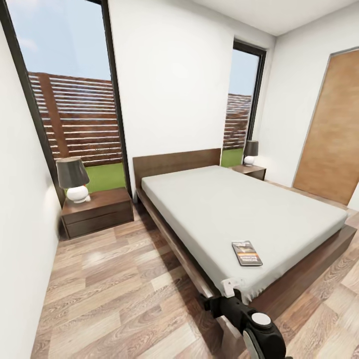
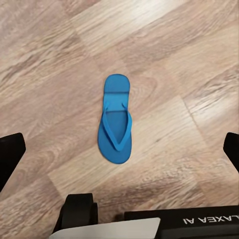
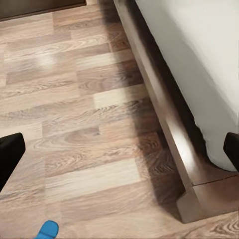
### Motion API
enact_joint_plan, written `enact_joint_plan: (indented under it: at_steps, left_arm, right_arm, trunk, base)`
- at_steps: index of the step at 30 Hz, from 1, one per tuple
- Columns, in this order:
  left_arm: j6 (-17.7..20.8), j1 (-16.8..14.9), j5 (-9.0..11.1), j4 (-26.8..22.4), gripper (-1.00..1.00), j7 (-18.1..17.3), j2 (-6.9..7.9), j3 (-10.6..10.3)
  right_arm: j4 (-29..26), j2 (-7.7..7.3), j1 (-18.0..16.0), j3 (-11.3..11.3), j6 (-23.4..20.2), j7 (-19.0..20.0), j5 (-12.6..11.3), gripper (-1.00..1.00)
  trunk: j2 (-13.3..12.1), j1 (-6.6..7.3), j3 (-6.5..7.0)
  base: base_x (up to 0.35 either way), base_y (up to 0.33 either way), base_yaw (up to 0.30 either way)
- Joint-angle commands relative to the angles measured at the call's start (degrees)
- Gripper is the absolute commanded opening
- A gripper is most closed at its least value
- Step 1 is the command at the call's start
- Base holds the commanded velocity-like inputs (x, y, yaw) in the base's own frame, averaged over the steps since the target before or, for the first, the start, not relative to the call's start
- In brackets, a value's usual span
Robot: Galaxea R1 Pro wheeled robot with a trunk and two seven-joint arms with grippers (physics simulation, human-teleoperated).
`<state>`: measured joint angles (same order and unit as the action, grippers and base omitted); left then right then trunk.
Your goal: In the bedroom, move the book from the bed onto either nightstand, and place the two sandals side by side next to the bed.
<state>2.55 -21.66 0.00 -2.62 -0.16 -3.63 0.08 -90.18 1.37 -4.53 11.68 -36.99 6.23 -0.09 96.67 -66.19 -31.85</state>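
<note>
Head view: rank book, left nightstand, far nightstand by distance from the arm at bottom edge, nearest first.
From the arm at the bottom edge:
1. Book, on the mattress near the foot corner.
2. Left nightstand, across the floor by the window.
3. Far nightstand, beyond the bed's head end, right side.

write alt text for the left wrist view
A flat bright blue flip-flop sandal lies alone on a light brown wood-plank floor, between the left gripper's two widely spread black fingertips.
</note>
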Motion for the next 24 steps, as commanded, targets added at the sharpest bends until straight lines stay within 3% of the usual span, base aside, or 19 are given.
enact_joint_plan:
  at_steps: [1, 5, 9, 15, 24]
  left_arm:
    - [0.2, 0.0, 0.0, -0.1, 1.00, 0.0, -0.01, 0.0]
    - [0.1, 0.0, 0.0, -0.1, 1.00, 0.0, -0.01, 0.0]
    - [0.1, 0.0, 0.0, -0.1, 1.00, 0.0, -0.02, 0.0]
    - [0.0, 0.0, 0.0, -0.1, 1.00, 0.0, -0.05, 0.0]
    - [0.0, 0.0, 0.0, -0.1, 1.00, 0.0, 0.00, 0.0]
  right_arm:
    - [-0.2, 0.04, -0.9, 1.1, -1.4, 0.2, 0.0, 1.00]
    - [-0.5, 0.16, -4.2, 8.2, -5.7, 0.1, 0.0, 1.00]
    - [-0.6, 0.49, -5.5, 11.8, -7.3, -0.1, 0.1, 1.00]
    - [-0.6, 0.65, -6.2, 14.0, -8.3, 0.1, 0.1, 1.00]
    - [-0.6, 0.77, -6.4, 14.7, -8.5, 0.3, 0.0, 1.00]
  trunk:
    - [0.4, -0.22, -0.24]
    - [2.0, -1.10, -0.96]
    - [3.7, -1.98, -1.68]
    - [6.1, -3.30, -2.76]
    - [9.7, -5.27, -4.37]
  base:
    - [0.000, 0.000, 0.000]
    - [0.000, 0.000, 0.000]
    - [0.000, 0.000, 0.000]
    - [0.000, 0.000, 0.000]
    - [0.000, 0.000, 0.000]
